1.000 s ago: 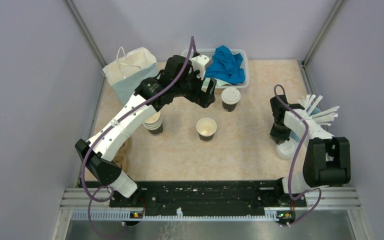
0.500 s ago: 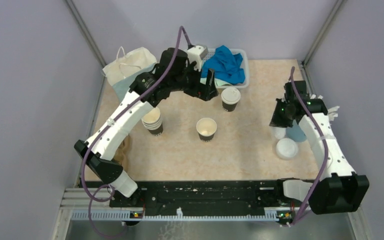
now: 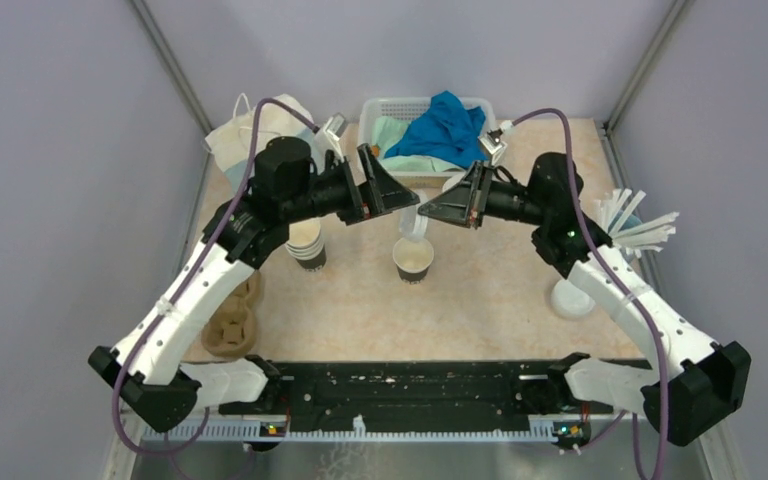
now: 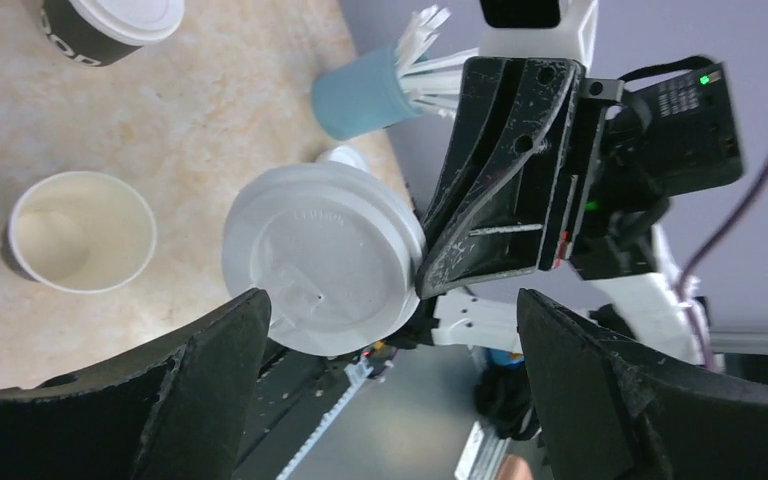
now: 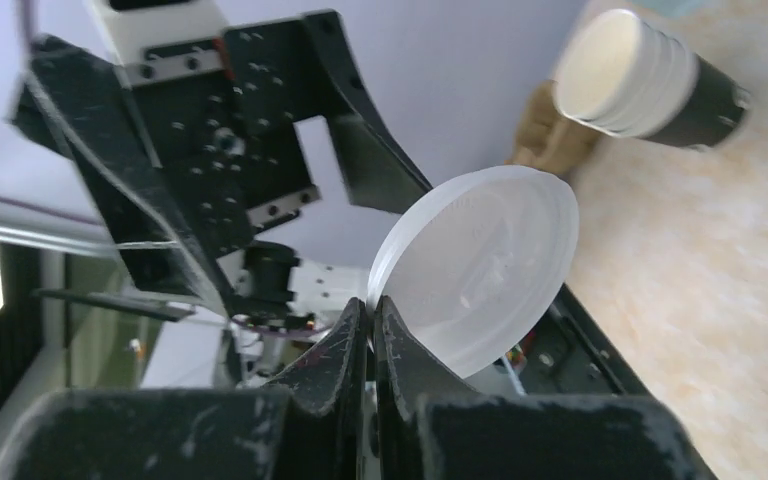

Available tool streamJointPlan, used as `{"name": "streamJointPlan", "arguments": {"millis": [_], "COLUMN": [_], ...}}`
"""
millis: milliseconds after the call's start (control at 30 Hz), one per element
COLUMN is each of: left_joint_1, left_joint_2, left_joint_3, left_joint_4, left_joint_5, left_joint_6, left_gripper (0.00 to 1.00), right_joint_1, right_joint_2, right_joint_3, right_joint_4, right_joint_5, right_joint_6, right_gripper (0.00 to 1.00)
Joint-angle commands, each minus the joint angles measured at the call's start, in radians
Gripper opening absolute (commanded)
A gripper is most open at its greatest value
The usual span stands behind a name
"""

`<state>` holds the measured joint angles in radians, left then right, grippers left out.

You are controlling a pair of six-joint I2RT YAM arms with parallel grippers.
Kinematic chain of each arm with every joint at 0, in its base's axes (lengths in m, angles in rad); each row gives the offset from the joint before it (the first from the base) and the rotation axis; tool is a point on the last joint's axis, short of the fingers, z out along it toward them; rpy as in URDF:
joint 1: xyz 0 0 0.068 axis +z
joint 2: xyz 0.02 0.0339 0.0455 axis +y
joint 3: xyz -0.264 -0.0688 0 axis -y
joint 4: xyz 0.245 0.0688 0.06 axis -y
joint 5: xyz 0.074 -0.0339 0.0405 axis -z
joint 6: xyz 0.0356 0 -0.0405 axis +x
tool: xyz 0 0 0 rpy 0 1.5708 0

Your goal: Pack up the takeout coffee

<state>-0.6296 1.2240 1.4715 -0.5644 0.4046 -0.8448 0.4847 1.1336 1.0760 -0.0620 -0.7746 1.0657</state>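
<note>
My right gripper [image 5: 371,318] is shut on the rim of a round white plastic lid [image 5: 480,265], holding it edge-on in the air above the table's middle. Facing it, my left gripper [image 4: 392,305] is wide open with the lid [image 4: 320,258] just ahead of its fingertips. Below them stands an open coffee cup [image 3: 413,258], cream inside. A lidded cup [image 4: 110,25] stands farther back; the top view hides it behind my right gripper [image 3: 428,212]. A stack of cups [image 3: 307,243] stands beside my left gripper [image 3: 392,190].
A white paper bag [image 3: 260,135] sits at the back left and a basket [image 3: 375,108] with a blue cloth [image 3: 450,125] at the back. A light blue cup of white sticks [image 3: 630,220] and spare lids [image 3: 572,298] are at the right. The brown pulp tray [image 3: 230,325] lies front left.
My right arm swung from the lids at the right to the middle, carrying a lid. The left gripper drew back from the lidded cup and turned to face it.
</note>
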Motion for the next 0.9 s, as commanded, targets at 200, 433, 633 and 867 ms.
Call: {"name": "streamJointPlan", "arguments": {"millis": [200, 433, 633, 867], "left_joint_1": [0.007, 0.011, 0.018, 0.021], "left_joint_2": [-0.073, -0.022, -0.009, 0.027], "left_joint_3": [-0.003, 0.146, 0.196, 0.201], "left_joint_4": [0.119, -0.055, -0.108, -0.112], "left_joint_5": [-0.022, -0.044, -0.009, 0.120], "left_joint_6": [-0.133, 0.062, 0.218, 0.281], "left_gripper": [0.99, 0.99, 0.99, 0.99], "right_joint_1": [0.029, 0.028, 0.027, 0.028], "right_joint_2": [-0.021, -0.009, -0.010, -0.006], "right_joint_3": [-0.067, -0.128, -0.132, -0.120], "right_joint_4": [0.515, 0.656, 0.644, 0.649], "right_joint_5": [0.034, -0.019, -0.070, -0.070], "right_joint_6": [0.430, 0.582, 0.594, 0.605], "right_gripper": [0.01, 0.00, 0.00, 0.00]}}
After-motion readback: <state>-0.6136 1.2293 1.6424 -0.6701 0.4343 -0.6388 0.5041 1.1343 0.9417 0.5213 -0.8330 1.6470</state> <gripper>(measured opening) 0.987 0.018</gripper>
